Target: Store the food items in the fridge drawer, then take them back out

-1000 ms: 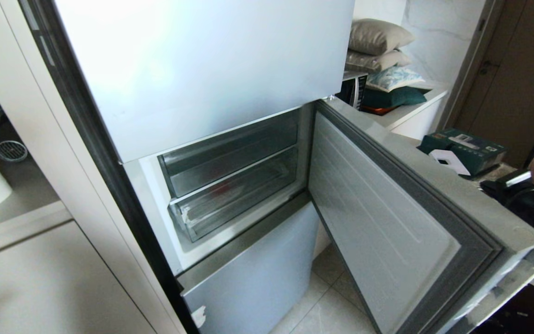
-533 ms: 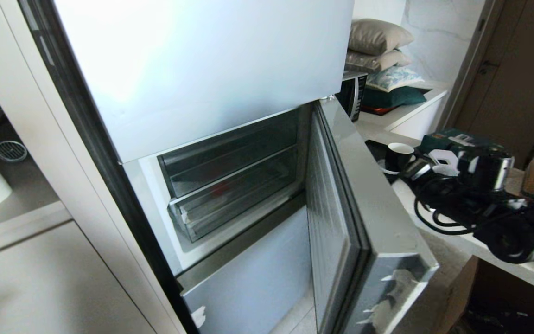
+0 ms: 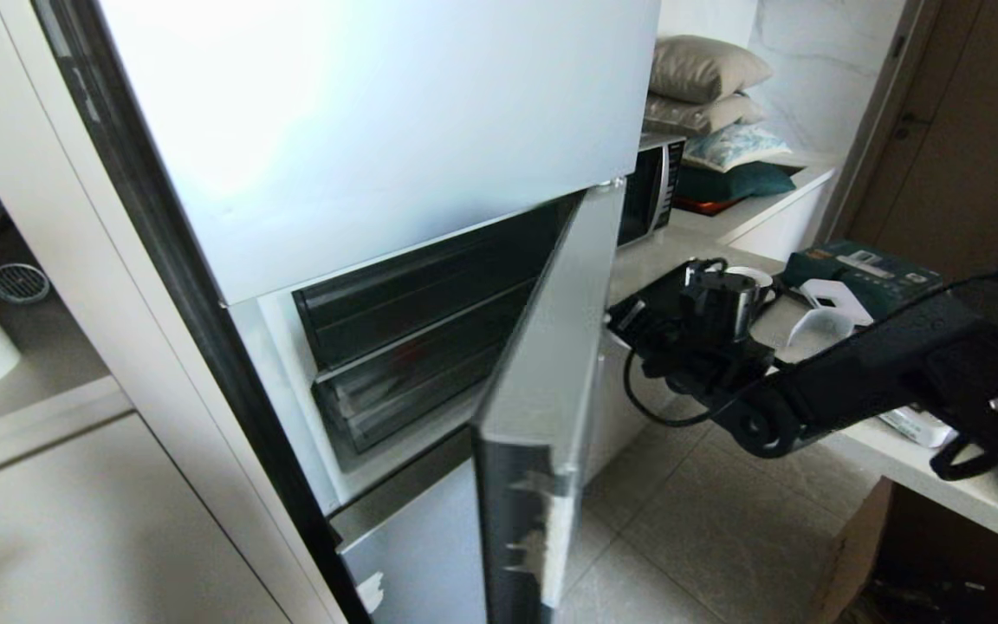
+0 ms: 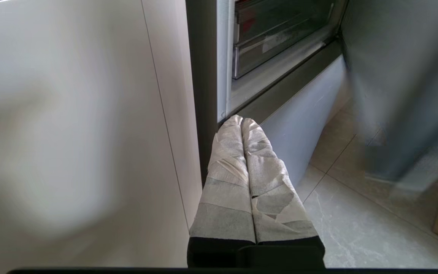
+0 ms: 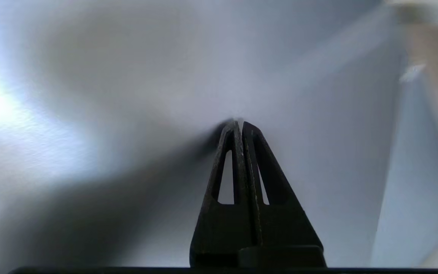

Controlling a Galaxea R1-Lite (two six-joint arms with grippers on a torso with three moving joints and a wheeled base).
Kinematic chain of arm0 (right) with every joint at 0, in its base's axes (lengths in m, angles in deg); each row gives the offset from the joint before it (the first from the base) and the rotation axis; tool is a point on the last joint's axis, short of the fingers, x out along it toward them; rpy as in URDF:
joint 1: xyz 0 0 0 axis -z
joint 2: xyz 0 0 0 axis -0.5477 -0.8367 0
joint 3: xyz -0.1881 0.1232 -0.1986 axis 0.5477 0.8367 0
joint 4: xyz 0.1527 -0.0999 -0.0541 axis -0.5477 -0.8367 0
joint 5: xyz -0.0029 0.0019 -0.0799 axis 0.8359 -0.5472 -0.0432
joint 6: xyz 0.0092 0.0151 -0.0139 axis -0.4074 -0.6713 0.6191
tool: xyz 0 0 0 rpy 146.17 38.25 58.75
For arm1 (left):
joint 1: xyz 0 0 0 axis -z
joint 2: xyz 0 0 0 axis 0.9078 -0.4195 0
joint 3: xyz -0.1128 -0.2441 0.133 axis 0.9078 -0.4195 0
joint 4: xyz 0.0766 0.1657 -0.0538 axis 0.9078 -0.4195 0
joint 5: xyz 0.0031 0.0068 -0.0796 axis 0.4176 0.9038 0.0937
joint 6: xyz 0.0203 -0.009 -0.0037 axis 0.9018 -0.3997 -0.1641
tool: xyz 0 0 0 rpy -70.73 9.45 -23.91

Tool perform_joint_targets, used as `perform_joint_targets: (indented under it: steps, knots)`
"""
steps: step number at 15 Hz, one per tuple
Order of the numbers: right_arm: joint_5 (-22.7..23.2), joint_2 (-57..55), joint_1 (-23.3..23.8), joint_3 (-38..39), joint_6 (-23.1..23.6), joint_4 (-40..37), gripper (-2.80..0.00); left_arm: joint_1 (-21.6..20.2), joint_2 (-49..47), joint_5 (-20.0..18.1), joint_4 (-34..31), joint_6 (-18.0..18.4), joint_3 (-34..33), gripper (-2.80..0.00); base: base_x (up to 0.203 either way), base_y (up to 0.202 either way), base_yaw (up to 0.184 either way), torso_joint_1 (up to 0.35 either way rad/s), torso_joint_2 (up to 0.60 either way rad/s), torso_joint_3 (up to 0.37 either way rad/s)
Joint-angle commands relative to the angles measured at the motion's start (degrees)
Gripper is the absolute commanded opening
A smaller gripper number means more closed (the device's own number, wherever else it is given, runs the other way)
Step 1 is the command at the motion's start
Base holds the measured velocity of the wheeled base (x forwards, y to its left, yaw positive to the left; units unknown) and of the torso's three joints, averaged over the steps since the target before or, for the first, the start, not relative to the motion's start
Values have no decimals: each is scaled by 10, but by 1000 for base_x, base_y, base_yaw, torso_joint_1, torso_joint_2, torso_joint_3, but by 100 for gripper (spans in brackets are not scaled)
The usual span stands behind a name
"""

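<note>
Glimpsing something red [image 3: 412, 350] inside the fridge drawer [image 3: 404, 390]; right end effector [image 5: 239, 123] pressed together, tips against the door [image 3: 542, 364].

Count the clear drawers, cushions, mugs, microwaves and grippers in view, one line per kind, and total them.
Clear drawers: 2
Cushions: 4
Mug: 1
Microwave: 1
Grippers: 2, the left gripper and the right gripper
Total: 10
</note>
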Motion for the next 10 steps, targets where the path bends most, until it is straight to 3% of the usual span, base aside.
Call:
perform_joint_targets:
  steps: [1, 3, 5, 7, 10]
  knots:
    - [2, -46, -24, -68, -1, -32, -280, 0, 0, 0, 0, 0, 0, -280, 0, 0, 0, 0, 0, 0]
    - [3, -70, -40, -131, -2, -84, -280, 0, 0, 0, 0, 0, 0, -280, 0, 0, 0, 0, 0, 0]
    - [3, -71, -55, -141, -6, -103, -280, 0, 0, 0, 0, 0, 0, -280, 0, 0, 0, 0, 0, 0]
    - [2, -35, -58, -99, -8, -101, -280, 0, 0, 0, 0, 0, 0, -280, 0, 0, 0, 0, 0, 0]
    - [0, 102, -61, 40, -6, -84, -280, 0, 0, 0, 0, 0, 0, -280, 0, 0, 0, 0, 0, 0]
